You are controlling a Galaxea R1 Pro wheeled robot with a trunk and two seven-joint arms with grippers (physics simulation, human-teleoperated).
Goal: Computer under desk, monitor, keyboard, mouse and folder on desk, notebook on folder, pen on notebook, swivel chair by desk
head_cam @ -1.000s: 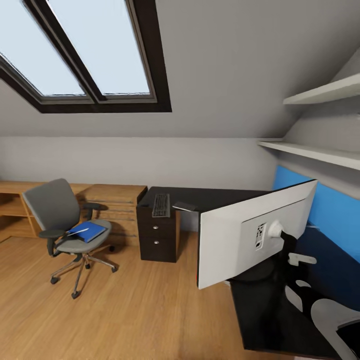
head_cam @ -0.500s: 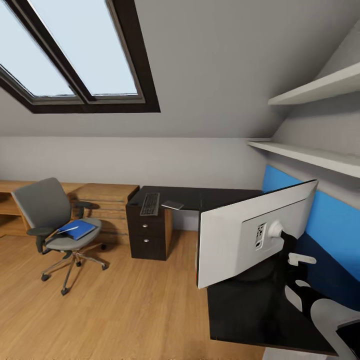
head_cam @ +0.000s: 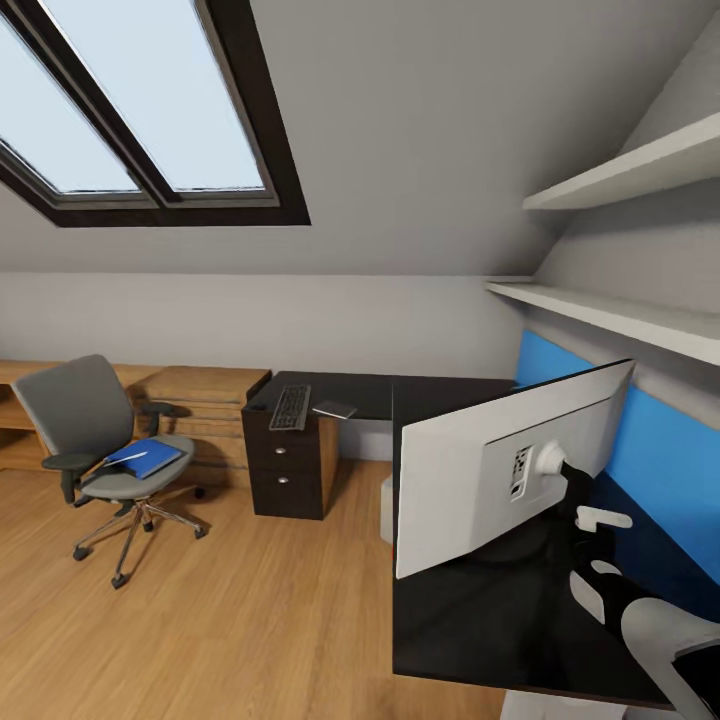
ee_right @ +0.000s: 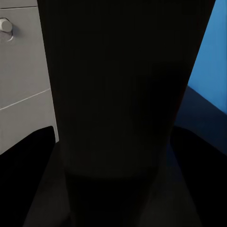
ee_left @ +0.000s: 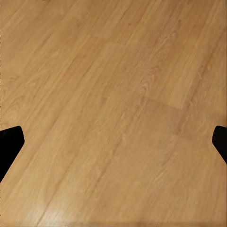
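My right gripper (head_cam: pixel 572 497) is shut on the black foot of the monitor (head_cam: pixel 480 470), whose white back faces me above the near wing of the black desk (head_cam: pixel 450 620). In the right wrist view, the dark foot (ee_right: pixel 118 113) fills the space between the fingers. The keyboard (head_cam: pixel 290 407) and the grey notebook (head_cam: pixel 334 409) lie on the desk's far wing. To the left, the swivel chair (head_cam: pixel 85 410) holds the blue folder (head_cam: pixel 145 460) with a thin pale pen (head_cam: pixel 128 457) on it. The mouse is just left of the keyboard. My left gripper (ee_left: pixel 113 142) is open over the floor.
A drawer unit (head_cam: pixel 285 475) stands under the far wing, with low wooden cabinets (head_cam: pixel 205 395) behind the chair. A pale box (head_cam: pixel 385 510) shows under the desk. White shelves (head_cam: pixel 620 175) and a blue wall panel (head_cam: pixel 660 440) run along the right. Wooden floor (head_cam: pixel 200 620) lies between me and the chair.
The whole view has shifted, so the camera moved; chair and drawers slid left in the picture. More of the desk now lies under the monitor, which kept its place in view.
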